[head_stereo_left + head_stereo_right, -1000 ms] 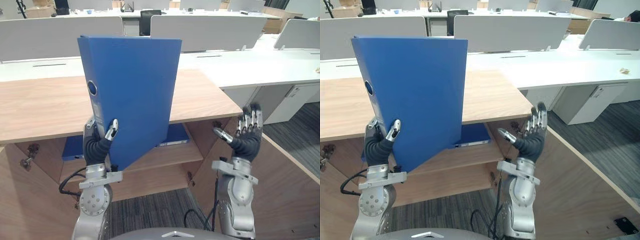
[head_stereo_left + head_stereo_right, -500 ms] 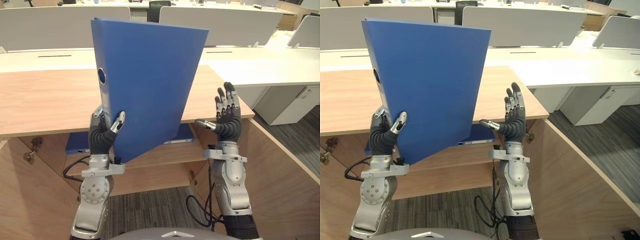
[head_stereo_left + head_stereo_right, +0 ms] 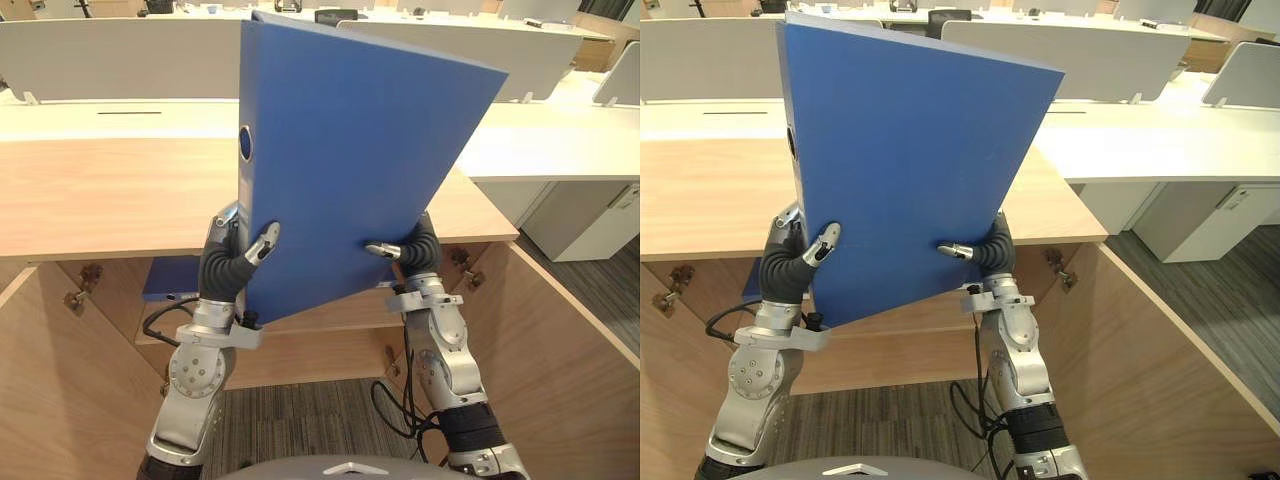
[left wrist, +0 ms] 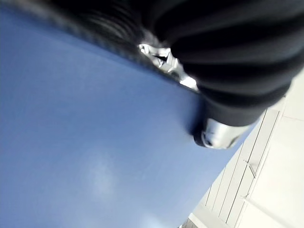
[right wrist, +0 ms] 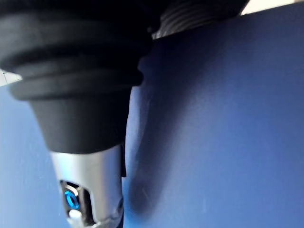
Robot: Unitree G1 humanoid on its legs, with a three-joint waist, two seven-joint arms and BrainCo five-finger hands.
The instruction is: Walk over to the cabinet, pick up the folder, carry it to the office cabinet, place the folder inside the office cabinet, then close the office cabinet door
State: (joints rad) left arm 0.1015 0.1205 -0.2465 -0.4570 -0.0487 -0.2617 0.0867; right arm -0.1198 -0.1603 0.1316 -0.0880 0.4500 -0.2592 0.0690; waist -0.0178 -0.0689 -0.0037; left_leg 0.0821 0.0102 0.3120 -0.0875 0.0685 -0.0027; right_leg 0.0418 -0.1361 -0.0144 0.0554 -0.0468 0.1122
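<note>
Hands are both on the blue folder (image 3: pixel 360 160), which I see held up in the air, upright and leaning a little to the right, in front of the open wooden cabinet (image 3: pixel 110 195). My left hand (image 3: pixel 225 270) grips the lower corner at the spine, its thumb (image 3: pixel 265 243) laid on the near cover and its fingers wrapped round the back of the spine; the left wrist view has that thumb flat on the blue cover. My right hand (image 3: pixel 415 250) is just starting to close round the lower right edge, thumb (image 3: pixel 382 249) on the near cover and the rest of the hand behind it; in the right wrist view the thumb lies against the same blue surface. The round finger hole (image 3: pixel 245 143) on the spine faces left. Behind the folder the cabinet stands with both doors swung out, the left door (image 3: pixel 40 370) and the right door (image 3: pixel 560 340) on either side of my arms. A second blue folder (image 3: pixel 170 280) lies flat on the shelf (image 3: pixel 340 312) inside. Beyond the cabinet top are white desks (image 3: pixel 560 150) with pale dividers (image 3: pixel 110 55), and grey carpet (image 3: pixel 300 420) lies below.
</note>
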